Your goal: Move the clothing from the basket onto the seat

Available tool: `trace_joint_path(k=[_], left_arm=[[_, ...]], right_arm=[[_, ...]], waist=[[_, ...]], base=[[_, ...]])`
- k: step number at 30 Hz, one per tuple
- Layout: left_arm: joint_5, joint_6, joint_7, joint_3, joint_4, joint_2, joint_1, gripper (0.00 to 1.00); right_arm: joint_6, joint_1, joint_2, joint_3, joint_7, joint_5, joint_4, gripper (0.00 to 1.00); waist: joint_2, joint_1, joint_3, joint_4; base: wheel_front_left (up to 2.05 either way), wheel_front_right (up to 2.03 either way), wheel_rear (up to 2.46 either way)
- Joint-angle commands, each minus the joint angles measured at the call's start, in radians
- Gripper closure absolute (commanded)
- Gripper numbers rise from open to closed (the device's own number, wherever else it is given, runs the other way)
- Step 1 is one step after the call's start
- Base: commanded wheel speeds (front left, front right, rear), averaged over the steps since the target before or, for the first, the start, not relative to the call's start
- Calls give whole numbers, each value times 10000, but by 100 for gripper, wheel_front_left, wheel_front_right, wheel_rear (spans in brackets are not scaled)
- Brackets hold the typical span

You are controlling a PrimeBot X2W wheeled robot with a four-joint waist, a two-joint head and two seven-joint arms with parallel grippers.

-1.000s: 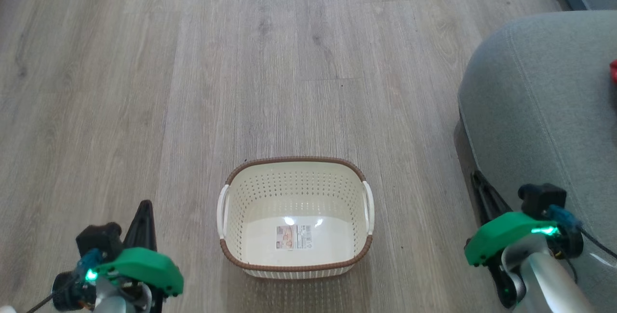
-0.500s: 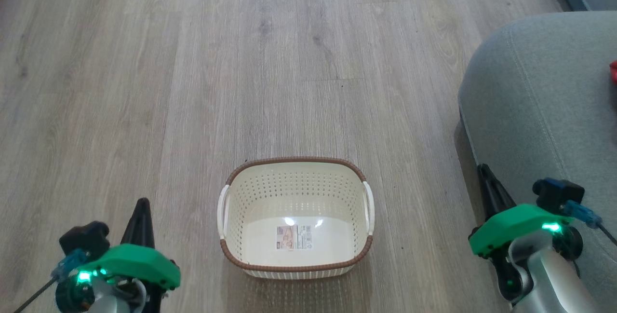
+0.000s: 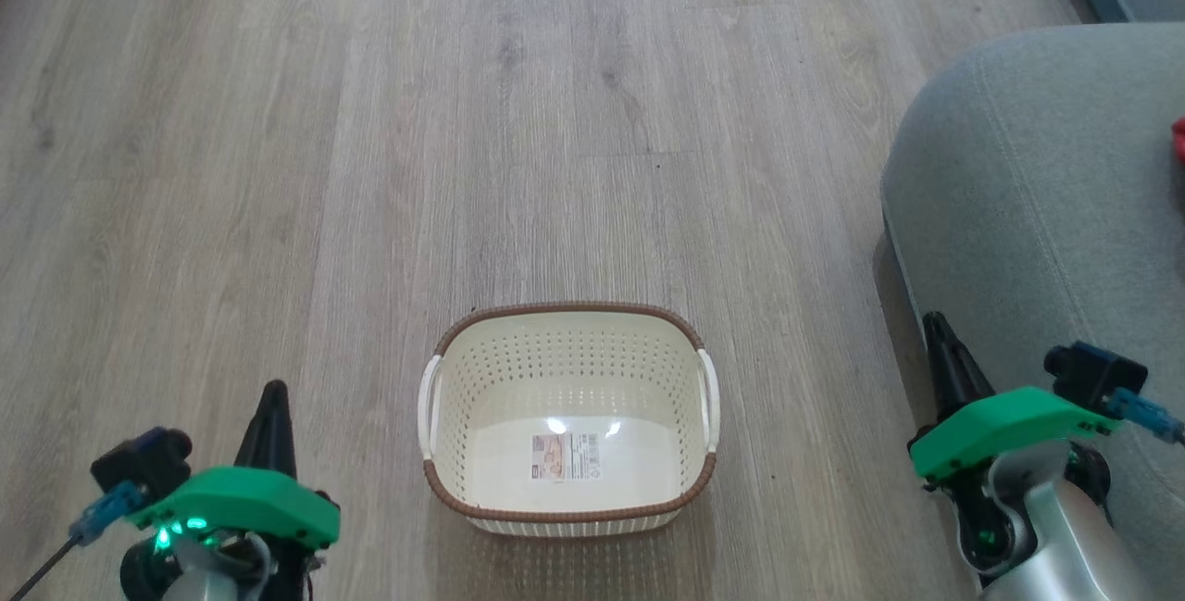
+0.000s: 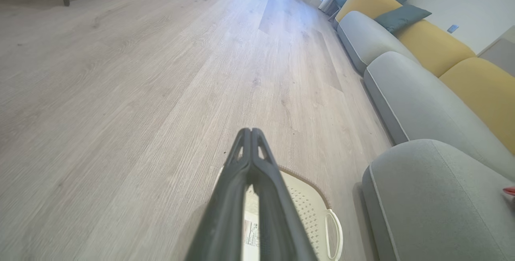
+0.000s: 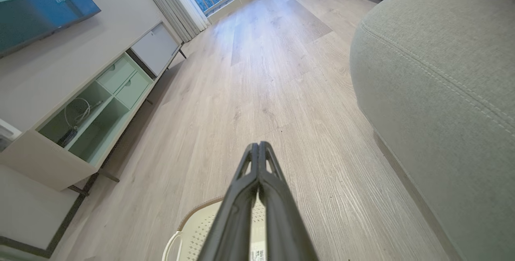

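Note:
The cream basket (image 3: 567, 504) with its brown rim stands on the wood floor, holding nothing but a label sticker (image 3: 564, 456) on its bottom. The grey seat (image 3: 1037, 194) bulges in at the right, and a sliver of red clothing (image 3: 1178, 138) lies on it at the frame's edge; the same red clothing (image 4: 509, 191) peeks in beside the seat (image 4: 434, 196) in the left wrist view. My left gripper (image 3: 275, 390) is shut at the lower left, apart from the basket. My right gripper (image 3: 933, 321) is shut at the lower right, beside the seat's front edge.
Wood floor (image 3: 518, 119) stretches ahead. A sofa with grey (image 4: 414, 96) and yellow cushions (image 4: 426, 48) runs along the right in the left wrist view. A low TV cabinet (image 5: 92, 108) with open shelves stands at the left in the right wrist view.
Both arms have stayed near the bottom of the head view. The right gripper has shifted a little right toward the seat. The basket has not moved.

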Motion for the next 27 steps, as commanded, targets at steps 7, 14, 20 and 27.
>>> trace_joint_path(k=[7, 14, 20, 27], left_arm=[[-904, -145, 192, 155, -460, 76, -359, 100], [-1736, -200, 393, 183, -526, 82, -356, 100], [-2448, -247, 566, 207, -582, 87, -353, 100], [-3279, -302, 767, 235, -648, 93, -350, 100]], right_arm=[[-1, -147, 0, -134, 204, 841, -579, 100], [-1, -48, 45, -240, 408, 1598, -771, 100], [-2, 37, 83, -331, 584, 2246, -936, 100], [-2, 136, 128, -438, 789, 3003, -1129, 100]], waist=[[-1, 0, -6, 5], [-1, 0, -13, 10], [-1, 0, -19, 15], [-1, 0, -25, 20]], base=[[0, 0, 0], [0, 0, 0], [0, 0, 0], [0, 0, 0]])
